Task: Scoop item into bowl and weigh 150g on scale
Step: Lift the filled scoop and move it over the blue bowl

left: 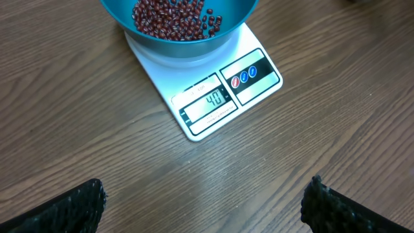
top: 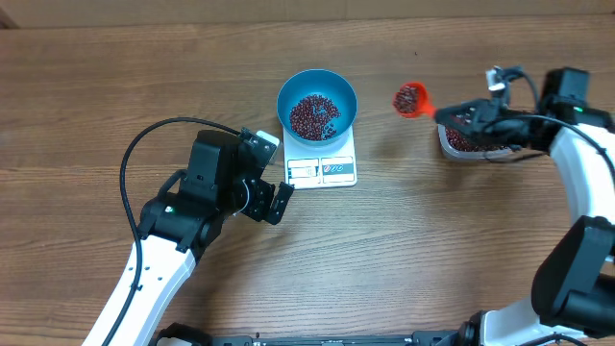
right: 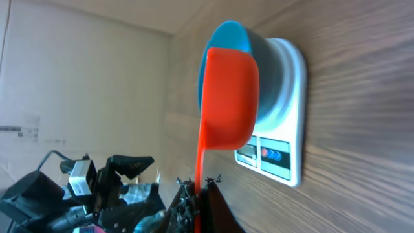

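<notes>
Rnd blue bowl [top: 318,80], grainy beans [top: 314,115], flat rect. scale [top: 322,171], orange scoop [right: 229,97]

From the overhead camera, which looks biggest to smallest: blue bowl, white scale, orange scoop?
1. The blue bowl and white scale look alike; the scale is partly hidden.
2. The orange scoop, smallest.

left arm [top: 144,274]: white lower link, black joint housings, boxy black wrist block
left cable [top: 128,168]: thin black, arcs out beside the arm
left gripper [left: 204,191]: black; fingers [left: 71,210] dark, rough grainy surface
right arm [top: 588,168]: white curved link, black joints, small green light [top: 579,109]
right wrist [top: 504,117]: black, white tag [top: 497,83], loose black wires
right gripper [right: 200,200]: dark, only partly in view
</notes>
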